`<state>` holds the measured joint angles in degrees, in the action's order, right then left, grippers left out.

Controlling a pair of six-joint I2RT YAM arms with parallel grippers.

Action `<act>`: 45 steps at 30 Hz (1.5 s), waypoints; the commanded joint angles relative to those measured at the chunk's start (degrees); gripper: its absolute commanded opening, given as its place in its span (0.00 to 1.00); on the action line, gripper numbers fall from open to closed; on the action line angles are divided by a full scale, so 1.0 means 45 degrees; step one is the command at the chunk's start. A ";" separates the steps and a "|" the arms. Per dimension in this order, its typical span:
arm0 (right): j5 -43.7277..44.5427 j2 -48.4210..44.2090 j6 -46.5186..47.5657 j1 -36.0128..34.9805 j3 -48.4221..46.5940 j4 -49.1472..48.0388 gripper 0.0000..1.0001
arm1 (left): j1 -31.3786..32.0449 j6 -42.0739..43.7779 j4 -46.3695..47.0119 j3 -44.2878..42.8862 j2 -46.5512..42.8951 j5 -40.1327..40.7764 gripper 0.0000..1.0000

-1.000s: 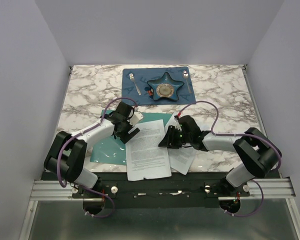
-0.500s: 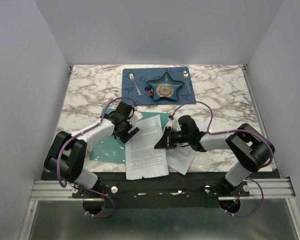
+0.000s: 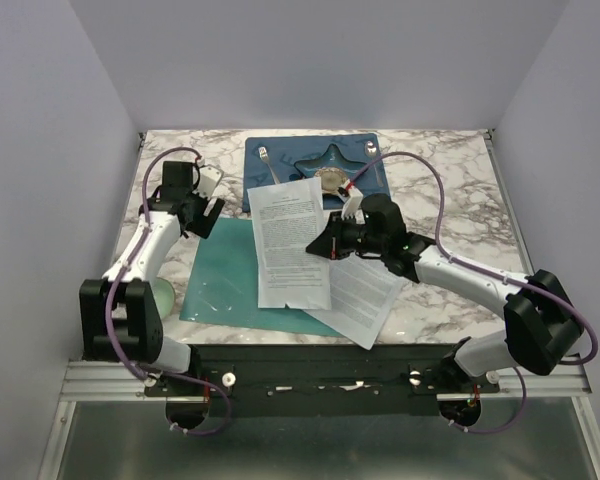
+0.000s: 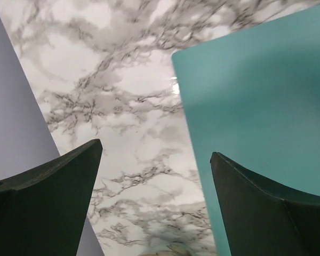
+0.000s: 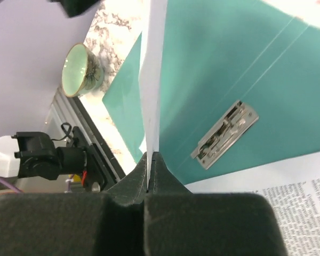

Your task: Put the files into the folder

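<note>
Sheet point(image 3: 285, 235) — maybe several — now aloft over folder point(image 3: 220, 280), in right claw point(image 3: 321, 247)

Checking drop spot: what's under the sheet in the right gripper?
The teal folder with its silver clip lies below the sheet pinched by the right gripper. In the top view the sheet covers the clip.

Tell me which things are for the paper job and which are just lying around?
For the job: white printed paper sheets, flat teal folder, right gripper pinching one sheet.
Just lying about: dark blue placemat, blue star-shaped dish, pale green cup.
</note>
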<state>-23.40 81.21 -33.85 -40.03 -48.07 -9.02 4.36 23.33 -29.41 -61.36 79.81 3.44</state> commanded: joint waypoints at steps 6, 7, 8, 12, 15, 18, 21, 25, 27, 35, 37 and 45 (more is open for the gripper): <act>0.1273 0.0137 0.1954 0.0048 -0.1660 0.2452 0.01 | -0.1399 -0.0380 0.1007 -0.0972 0.3962 0.1753 0.93; 0.1332 0.0098 0.1993 0.0048 -0.1641 0.2472 0.01 | -0.1418 -0.0380 0.1221 -0.1089 0.4138 0.2103 0.92; 0.1352 0.0059 0.1994 0.0067 -0.1641 0.2472 0.01 | -0.1418 -0.0361 0.1261 -0.1148 0.4410 0.2241 0.92; 0.1293 0.0059 0.2052 0.0087 -0.1622 0.2492 0.01 | -0.1457 -0.0166 0.1574 -0.1227 0.4978 0.2555 0.92; 0.1196 0.0078 0.2053 0.0068 -0.1622 0.2511 0.01 | -0.1419 -0.0126 0.1613 -0.1169 0.5311 0.2478 0.92; 0.1118 0.0098 0.2053 0.0068 -0.1602 0.2492 0.01 | -0.1302 0.0048 0.1555 -0.0896 0.5545 0.2340 0.91; 0.1137 0.0098 0.2033 0.0068 -0.1582 0.2511 0.01 | -0.1223 0.0341 0.1535 -0.0505 0.5740 0.2243 0.91; 0.1351 0.0020 0.2111 0.0087 -0.1446 0.2550 0.01 | -0.1106 0.0673 0.1205 -0.0096 0.5780 0.1892 0.90; 0.1566 -0.0136 0.2131 0.0087 -0.1271 0.2686 0.01 | -0.1008 0.0772 0.1048 0.0022 0.5527 0.1503 0.90; 0.2367 -0.1326 0.1994 0.0282 -0.0294 0.2980 0.01 | 0.0065 0.0851 0.0188 0.0471 0.4785 0.0232 0.91; 0.2445 -0.1677 0.1936 0.0380 -0.0060 0.3077 0.01 | 0.0436 0.0811 0.0032 0.0492 0.4745 0.0095 0.91; 0.2564 -0.2675 0.1935 0.0673 0.0780 0.3390 0.01 | 0.1433 0.0636 -0.0125 0.1077 0.4394 -0.0140 0.91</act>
<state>-13.41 71.72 -25.45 -37.69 -46.33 4.25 8.82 27.62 -24.86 -60.38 99.07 8.05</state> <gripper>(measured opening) 0.011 0.908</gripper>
